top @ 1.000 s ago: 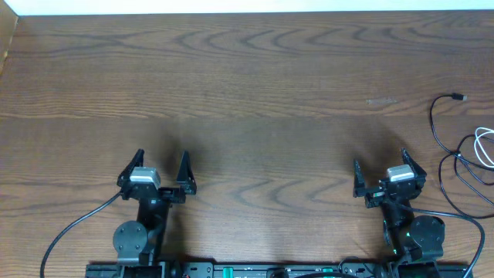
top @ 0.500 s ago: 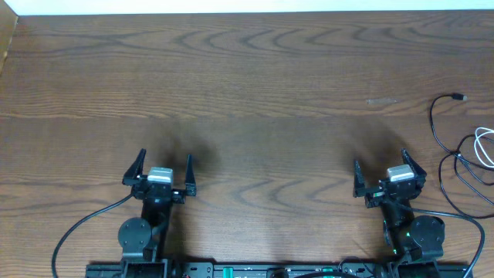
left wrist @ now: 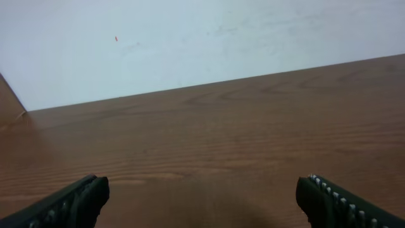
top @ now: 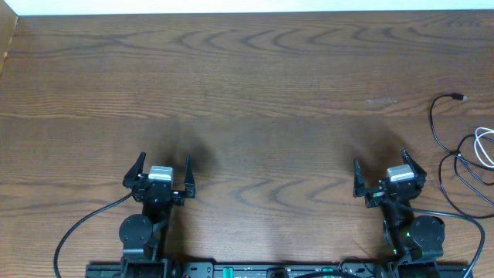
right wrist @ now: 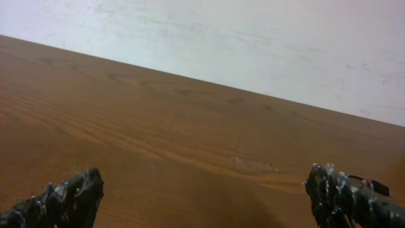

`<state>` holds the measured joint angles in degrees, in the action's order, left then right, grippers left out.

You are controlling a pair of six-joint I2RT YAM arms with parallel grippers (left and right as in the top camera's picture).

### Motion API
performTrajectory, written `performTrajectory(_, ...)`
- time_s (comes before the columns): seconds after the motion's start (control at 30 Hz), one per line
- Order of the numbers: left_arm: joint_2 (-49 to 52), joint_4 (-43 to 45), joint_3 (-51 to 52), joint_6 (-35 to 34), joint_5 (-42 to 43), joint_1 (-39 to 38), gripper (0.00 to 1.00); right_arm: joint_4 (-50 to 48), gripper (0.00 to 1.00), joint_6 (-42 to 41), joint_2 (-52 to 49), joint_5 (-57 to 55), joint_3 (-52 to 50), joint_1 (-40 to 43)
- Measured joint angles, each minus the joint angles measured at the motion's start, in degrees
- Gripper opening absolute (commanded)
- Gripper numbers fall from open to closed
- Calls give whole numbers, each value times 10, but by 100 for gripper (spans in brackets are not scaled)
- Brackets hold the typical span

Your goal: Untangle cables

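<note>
Cables (top: 457, 157) sit at the far right edge of the desk (top: 247, 77) in the overhead view, partly cut off by the frame. Black cable (top: 431, 123) starts at a small plug end (top: 459, 97), curves down the right side and loops back toward the edge. White cable (top: 485, 145) shows only as a small loop at the very edge, meeting the black one; cannot tell which lies on top. Both lie flat on the wood, nothing holding them.

Left gripper (top: 164, 162) is at lower left near the front edge, jaws spread wide, nothing between them, well apart from the cables. In the left wrist view the left gripper (left wrist: 202, 190) shows dark fingertips (left wrist: 76, 199) at the bottom corners, bare wood between them and a white wall (left wrist: 190, 38) past the desk's far edge.

Right gripper (top: 381, 166) is at lower right, jaws also wide apart and empty. It is nearer the cables, which lie off to its right, not touching. In the right wrist view the right gripper (right wrist: 205, 183) has bare desk between its fingertips. A small dark bit (right wrist: 378, 187) lies just past the right fingertip, too small to tell what it is.

Pale scuff mark (top: 380, 100) is on the wood ahead of the right gripper; the same scuff mark (right wrist: 253, 164) shows in the right wrist view.

Thick black arm wire (top: 77, 225) trails from the left arm toward the front edge.
</note>
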<state>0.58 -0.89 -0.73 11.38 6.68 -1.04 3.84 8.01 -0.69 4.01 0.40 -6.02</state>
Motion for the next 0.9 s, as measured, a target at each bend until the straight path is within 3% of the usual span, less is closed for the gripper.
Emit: performTrajectory(0.9,0,0,0,-9,-2,0,100,0,99,0,0,0,0,0)
